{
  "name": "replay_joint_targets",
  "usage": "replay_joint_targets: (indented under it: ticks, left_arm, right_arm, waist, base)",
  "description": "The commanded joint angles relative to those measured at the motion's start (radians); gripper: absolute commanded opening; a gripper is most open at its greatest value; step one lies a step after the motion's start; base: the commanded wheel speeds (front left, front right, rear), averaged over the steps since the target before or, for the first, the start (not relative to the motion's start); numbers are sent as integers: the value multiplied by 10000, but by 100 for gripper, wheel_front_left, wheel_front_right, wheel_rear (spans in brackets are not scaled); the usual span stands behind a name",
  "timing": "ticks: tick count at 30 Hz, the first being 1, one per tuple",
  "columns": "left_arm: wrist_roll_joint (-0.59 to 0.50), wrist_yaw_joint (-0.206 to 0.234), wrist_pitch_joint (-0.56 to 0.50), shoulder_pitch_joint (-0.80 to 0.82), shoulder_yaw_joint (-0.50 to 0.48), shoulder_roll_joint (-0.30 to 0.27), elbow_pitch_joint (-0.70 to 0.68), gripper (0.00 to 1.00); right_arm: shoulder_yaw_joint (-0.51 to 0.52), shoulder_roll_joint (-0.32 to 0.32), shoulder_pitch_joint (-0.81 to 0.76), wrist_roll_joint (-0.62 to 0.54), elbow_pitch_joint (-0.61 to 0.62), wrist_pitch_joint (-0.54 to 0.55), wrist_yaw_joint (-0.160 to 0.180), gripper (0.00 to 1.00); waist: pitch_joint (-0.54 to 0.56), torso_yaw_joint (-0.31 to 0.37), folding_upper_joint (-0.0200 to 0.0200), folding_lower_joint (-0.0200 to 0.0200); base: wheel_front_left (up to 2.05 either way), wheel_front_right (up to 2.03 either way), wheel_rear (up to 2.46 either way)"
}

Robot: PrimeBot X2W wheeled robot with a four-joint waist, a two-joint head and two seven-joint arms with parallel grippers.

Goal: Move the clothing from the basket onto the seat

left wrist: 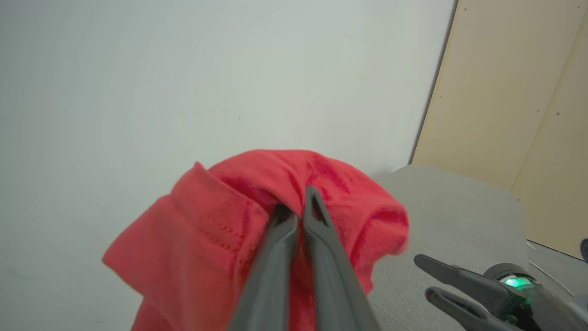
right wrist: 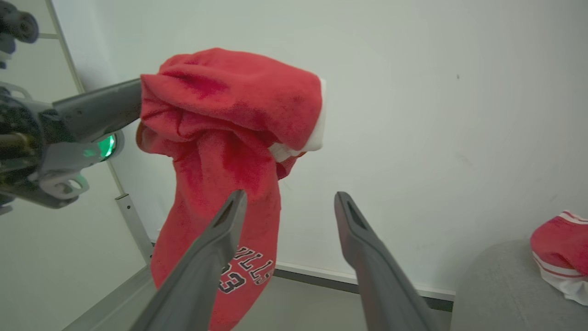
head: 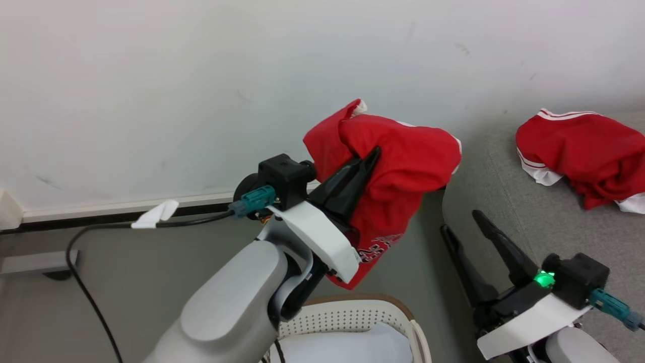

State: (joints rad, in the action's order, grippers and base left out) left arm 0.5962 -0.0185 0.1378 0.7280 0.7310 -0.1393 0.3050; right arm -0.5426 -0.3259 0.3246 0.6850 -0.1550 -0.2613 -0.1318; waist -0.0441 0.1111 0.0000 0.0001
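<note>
One red garment is hanging in the air from my left gripper, whose two dark fingers are pinching together on a bunched fold near its top. I am holding that left arm raised and angled forward and to the right, its grey forearm climbing from the lower centre of the head view, the cloth draping down past the wrist with dark printed lettering showing at its lower end. The garment is hanging beyond the basket, just left of the seat's edge in that view, in front of the pale wall. A second red garment, with white stripe trim, is lying crumpled on the seat, well apart from the first. My right gripper is moving low beside the seat's near edge, fingers spread apart and pointing up, holding nothing. A white item is lying inside the basket.
</note>
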Motion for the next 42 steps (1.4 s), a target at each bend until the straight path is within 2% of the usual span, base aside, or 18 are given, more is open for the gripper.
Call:
replay_joint_targets:
  ticks: [1, 8, 14, 21, 26, 27, 28, 29, 42]
  left_arm:
    - [149, -25, -33, -125, -11, -26, -45, 0]
    - [256, -214, -351, -240, 463, 240, -478, 0]
    - [467, -493, -695, -334, 1053, 523, -653, 0]
    - [1020, -759, -1064, -408, 1582, 726, -636, 0]
    - [1170, -773, -1069, -289, 1662, 761, -584, 0]
    - [1183, -765, -1060, -275, 1663, 763, -567, 0]
    - [1194, -755, -1052, -263, 1656, 765, -554, 0]
    - [1200, -756, -1047, -253, 1653, 765, -544, 0]
    - [1388, -522, -721, -387, 1307, 519, -53, 0]
  right_arm:
    - [-73, -26, 116, 57, -53, -29, 22, 100]
    - [-1644, -43, 1372, 825, -1454, -29, 22, 100]
    - [-3047, -368, 2336, 1605, -2647, -29, 22, 100]
    - [-3882, -740, 2939, 2094, -2487, -29, 22, 100]
    - [-4185, -844, 2919, 2295, -2059, -29, 22, 100]
    - [-4188, -838, 2874, 2307, -1965, -31, 22, 48]
    - [-4153, -836, 2828, 2294, -1863, -31, 22, 18]
    - [-4112, -847, 2770, 2306, -1802, -29, 22, 0]
    - [-3724, -1085, 2124, 2316, -1332, -31, 22, 0]
  waist:
    - [3, -43, 0, -1]
    - [62, -559, 0, -1]
    - [115, -1301, 0, -1]
    - [268, -2106, 0, -1]
    - [319, -2444, 0, -1]
    - [326, -2483, 0, -1]
    - [327, -2505, 0, -1]
    - [328, -2525, 0, -1]
    - [320, -2172, 0, -1]
  base:
    - [0, 0, 0]
    - [0, 0, 0]
    - [0, 0, 0]
    - [0, 0, 0]
    - [0, 0, 0]
    - [0, 0, 0]
    - [0, 0, 0]
    - [0, 0, 0]
    - [0, 0, 0]
